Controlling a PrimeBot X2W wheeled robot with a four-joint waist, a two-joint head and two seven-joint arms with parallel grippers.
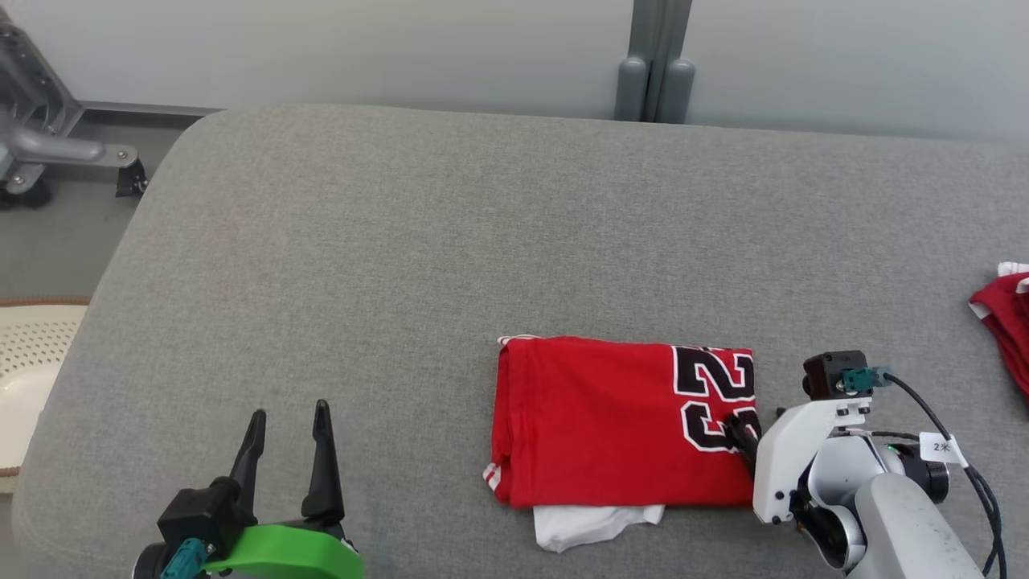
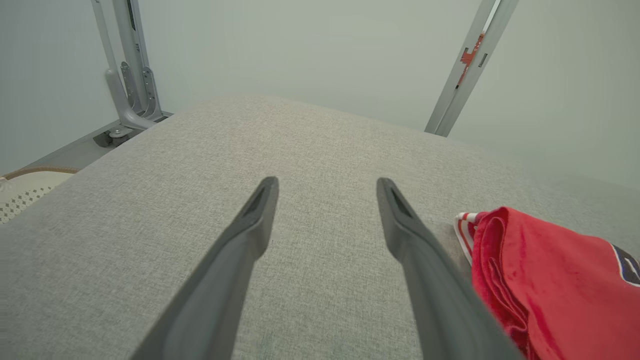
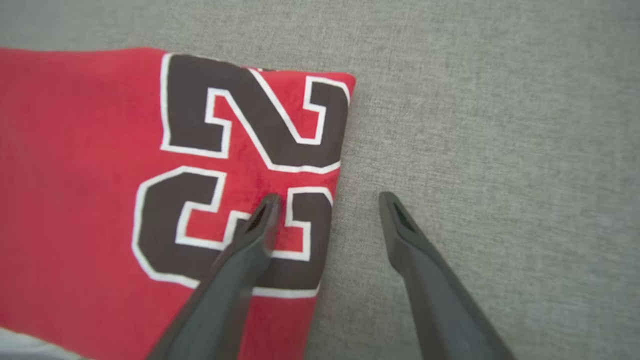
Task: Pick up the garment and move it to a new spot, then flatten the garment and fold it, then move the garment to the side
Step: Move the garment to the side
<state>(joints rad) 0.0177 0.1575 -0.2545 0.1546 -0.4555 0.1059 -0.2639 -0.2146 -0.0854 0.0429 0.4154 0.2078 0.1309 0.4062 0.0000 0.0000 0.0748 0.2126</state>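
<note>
1. The garment (image 1: 611, 418), a red jersey with a black, white-edged number, lies folded into a rough rectangle on the grey fabric-covered tabletop (image 1: 402, 241), near the front edge and right of centre in the head view.
2. A white piece of cloth (image 1: 595, 523) pokes out from under the garment's near edge. Whether it belongs to the garment cannot be told.
3. The right tool (image 3: 329, 197) is released, its fingers spread astride the garment's right edge. One finger lies over the printed number and the other over bare tabletop just beside the fold.
4. That finger seems to rest on the cloth, but the right wrist view does not settle whether it touches.
5. In the head view the right arm's pale wrist covers most of its fingers, so only a dark tip shows at the number.
6. The left tool (image 1: 289, 410) is released too, with nothing between its fingers. It sits at the lower left, well apart from the garment.
7. In the left wrist view the garment's rolled left edge is in view, and the rest of the garment is cut off by the frame's right side.
8. A second red cloth (image 1: 1005, 322) is cut off at the head view's right edge.
9. A cream perforated object (image 1: 32, 354) sits partly hidden beyond the tabletop's left side.
</note>
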